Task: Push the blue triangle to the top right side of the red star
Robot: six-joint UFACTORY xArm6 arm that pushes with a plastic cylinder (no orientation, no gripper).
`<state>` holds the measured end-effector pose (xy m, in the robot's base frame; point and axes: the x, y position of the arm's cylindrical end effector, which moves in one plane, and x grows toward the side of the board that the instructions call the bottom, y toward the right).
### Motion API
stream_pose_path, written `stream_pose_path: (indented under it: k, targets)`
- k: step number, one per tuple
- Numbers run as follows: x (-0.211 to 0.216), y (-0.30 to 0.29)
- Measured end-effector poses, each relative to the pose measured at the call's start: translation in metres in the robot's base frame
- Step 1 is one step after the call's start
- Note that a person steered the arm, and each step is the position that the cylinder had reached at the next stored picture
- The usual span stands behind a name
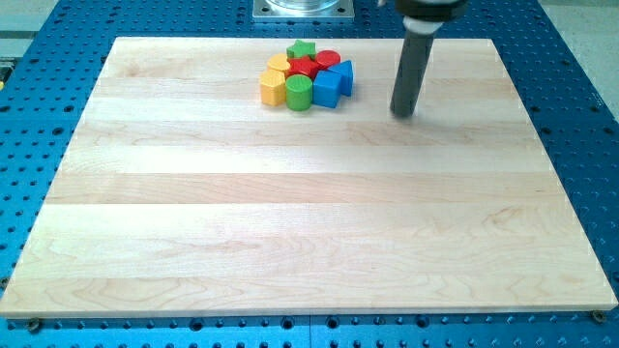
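Tip: our tip [402, 113] rests on the wooden board [290, 232], well to the view's right of the cluster; we carry no jaws.
Blue triangle [345, 74]: at the cluster's right edge, touching the blue cube [328, 89].
Red star [303, 67]: mid-cluster, just left of the triangle.
Neighbours: green star [302, 49], red cylinder [327, 60], green cylinder [298, 93], yellow blocks [274, 85].

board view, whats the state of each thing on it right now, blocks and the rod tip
my tip: on the board, apart from the blocks, at the view's right of the cluster
blue triangle: at the cluster's right edge, against the blue cube
blue cube: packed in, front right
red star: in the cluster's middle, hemmed in
green star: at the back
green cylinder: upright, front
red cylinder: back right
yellow blocks: left side, touching
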<state>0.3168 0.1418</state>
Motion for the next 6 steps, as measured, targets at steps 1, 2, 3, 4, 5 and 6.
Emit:
stream_pose_path:
  k: [1,2,3,4,5,6]
  targets:
    - [-0.066,-0.004]
    - [-0.055,-0.040]
    - [0.011,-0.075]
    - [0.014,-0.071]
    - [-0.027,-0.079]
    - [-0.047,-0.109]
